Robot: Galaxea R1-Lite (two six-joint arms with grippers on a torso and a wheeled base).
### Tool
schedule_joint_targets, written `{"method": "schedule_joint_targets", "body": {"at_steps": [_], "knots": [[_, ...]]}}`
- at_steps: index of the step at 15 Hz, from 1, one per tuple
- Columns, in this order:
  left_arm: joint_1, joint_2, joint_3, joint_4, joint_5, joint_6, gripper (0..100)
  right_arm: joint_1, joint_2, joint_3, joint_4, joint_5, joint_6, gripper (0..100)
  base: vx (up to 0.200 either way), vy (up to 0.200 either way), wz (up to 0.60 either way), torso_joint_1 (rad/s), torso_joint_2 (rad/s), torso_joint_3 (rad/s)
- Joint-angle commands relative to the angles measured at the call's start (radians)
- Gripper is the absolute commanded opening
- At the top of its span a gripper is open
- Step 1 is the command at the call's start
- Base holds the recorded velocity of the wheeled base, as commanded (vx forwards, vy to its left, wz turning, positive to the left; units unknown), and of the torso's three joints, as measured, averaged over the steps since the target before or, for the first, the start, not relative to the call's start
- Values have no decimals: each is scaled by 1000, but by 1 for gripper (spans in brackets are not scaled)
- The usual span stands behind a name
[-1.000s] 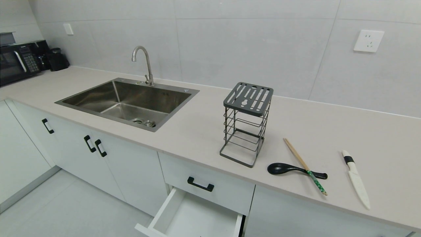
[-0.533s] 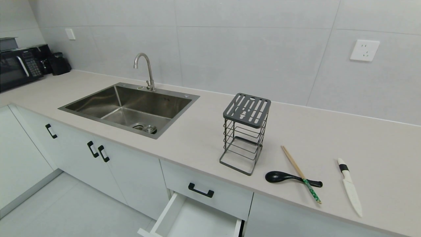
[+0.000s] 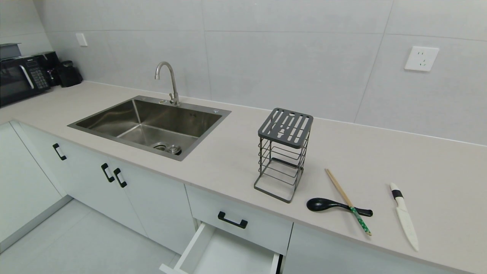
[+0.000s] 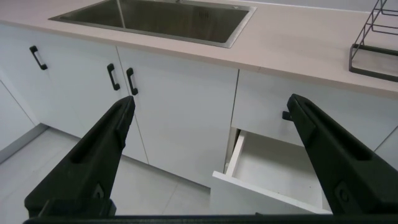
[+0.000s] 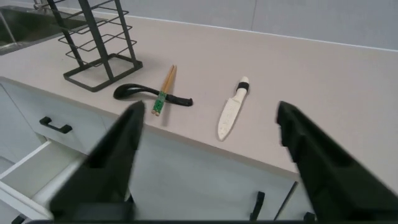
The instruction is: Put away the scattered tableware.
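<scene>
The left gripper (image 4: 211, 102) hangs with its two fingers spread wide and nothing between them. It sits above counter height in front of the cabinet doors and faces the half-open drawer (image 4: 273, 171) under the counter. The right gripper (image 5: 210, 112) is spread just as wide and is also empty. It is out in front of the counter's near edge, with the tableware beyond it on the countertop (image 3: 236, 156).

Nothing on the counter has been touched over the last second. The whole head picture slides down a little between the earliest frame and the next, which is the camera moving, and it is unchanged over the last half second.

The black spoon (image 3: 321, 204) lies near the front edge, just right of the wire rack (image 3: 284, 152). The pair of chopsticks (image 3: 344, 198) lies across the spoon's handle, touching it. The white knife (image 3: 404, 216) lies farther right, apart from both. The rack stands upright between the sink (image 3: 148, 121) at the left and the tableware.

For the task, this looks like the very start. The view is settled, every piece is out on the counter, and neither arm holds anything. All the pieces lie on the right, so the right arm seems the natural one to reach first. The chopsticks probably ought to go before the spoon, because lifting the spoon would tip them off its handle. I cannot tell whether the pieces are meant for the rack's slotted top or for the drawer.
</scene>
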Motion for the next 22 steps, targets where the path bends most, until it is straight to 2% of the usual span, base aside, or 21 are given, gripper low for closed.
{"method": "schedule_joint_targets", "body": {"at_steps": [1, 2, 3, 4, 5, 6, 8, 10, 11, 15, 18, 22], "knots": [[-2, 1, 0, 0, 0, 0, 100, 0, 1, -1, -30, 0, -7, 100, 0, 0, 0, 0, 0, 0], [-2, 1, 0, 0, 0, 0, 100, -3, 1, -70, -177, 2, -19, 100, 0, 0, 0, 0, 0, 0], [-2, 1, 0, 0, 0, 0, 100, -21, 52, -217, -242, 39, -73, 100, 0, 0, 0, 0, 0, 0], [-2, 1, 0, 0, 0, 0, 100, -50, 170, -340, -174, 147, -116, 100, 0, 0, 0, 0, 0, 0], [-2, 1, 0, 0, 0, 0, 100, -61, 227, -385, -113, 229, -119, 100, 0, 0, 0, 0, 0, 0], [-2, 1, 0, 0, 0, 0, 100, -64, 273, -391, -62, 282, -122, 100, 0, 0, 0, 0, 0, 0], [-2, 1, 0, 0, 0, 0, 100, -52, 383, -326, 67, 310, -141, 100, 0, 0, 0, 0, 0, 0], [-2, 1, 0, 0, 0, 0, 100, 31, 561, -282, 73, 305, -145, 100, 0, 0, 0, 0, 0, 0], [-2, 1, 0, 0, 0, 0, 100, 45, 641, -282, 68, 305, -145, 100, 0, 0, 0, 0, 0, 0], [-2, 1, 0, 0, 0, 0, 100, 46, 926, -296, -13, 307, -150, 100, 0, 0, 0, 0, 0, 0], [-2, 1, 0, 0, 0, 0, 100, 45, 1143, -319, -168, 305, -151, 100, 0, 0, 0, 0, 0, 0], [-2, 1, 0, 0, 0, 0, 100, 62, 1270, -311, -249, 305, -148, 100, 0, 0, 0, 0, 0, 0]]}}
